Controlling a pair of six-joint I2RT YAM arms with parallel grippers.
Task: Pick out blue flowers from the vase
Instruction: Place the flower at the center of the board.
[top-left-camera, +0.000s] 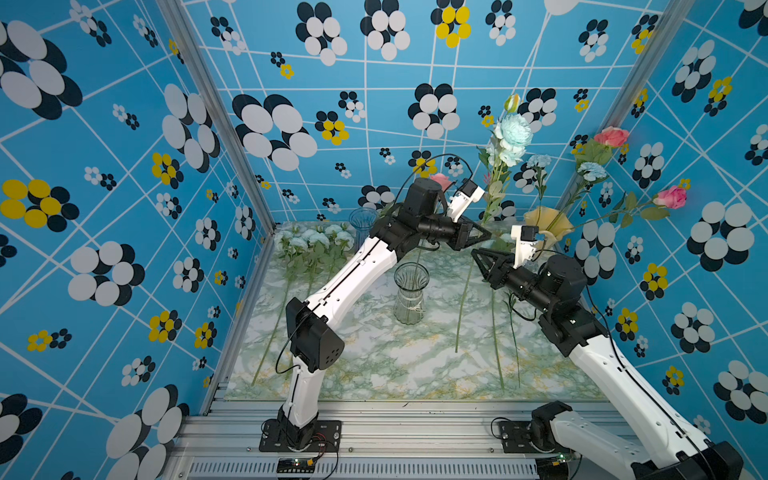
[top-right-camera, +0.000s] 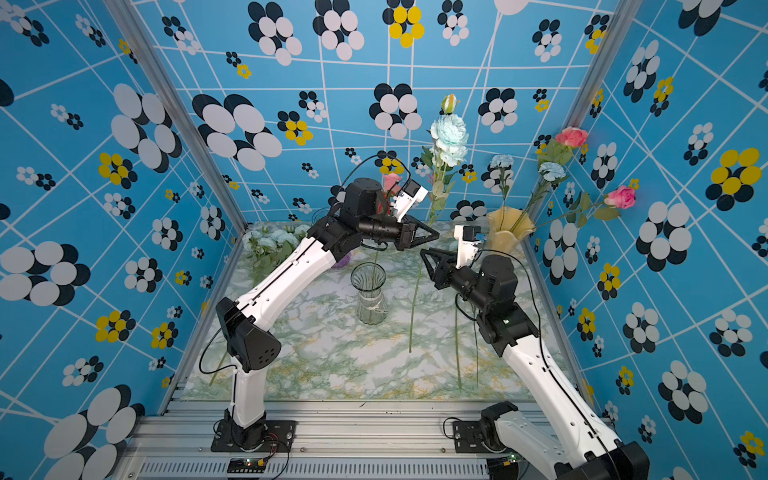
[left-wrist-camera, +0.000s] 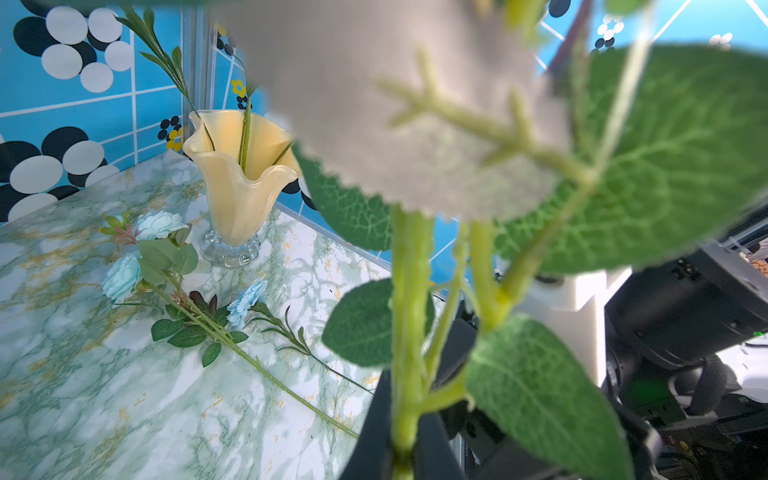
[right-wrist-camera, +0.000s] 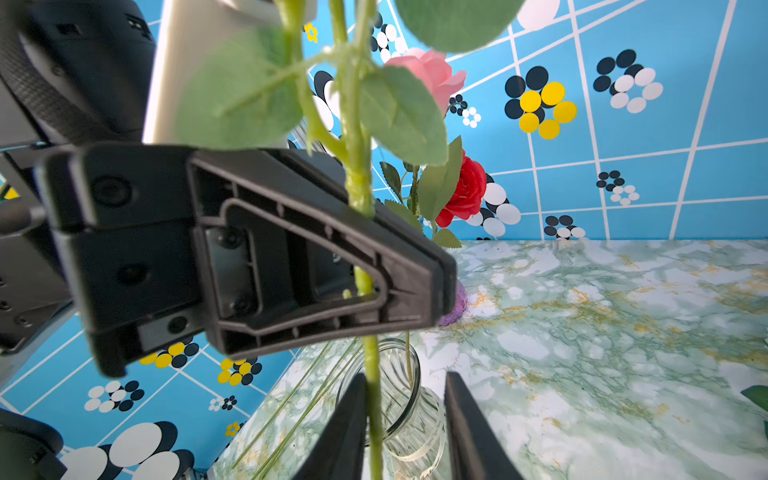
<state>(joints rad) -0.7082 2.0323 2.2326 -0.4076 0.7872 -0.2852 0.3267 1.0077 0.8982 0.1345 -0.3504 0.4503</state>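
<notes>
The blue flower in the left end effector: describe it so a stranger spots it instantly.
Find the yellow vase at the back. Beside it the left end effector holds one tall upright stem, topped by the blue flower: a big ruffled aqua bloom, outside the vase unlike the small blue carnations.

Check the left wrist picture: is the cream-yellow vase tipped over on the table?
No, the cream-yellow vase stands upright on its glass foot on the marbled table, with green stems in it.
</notes>
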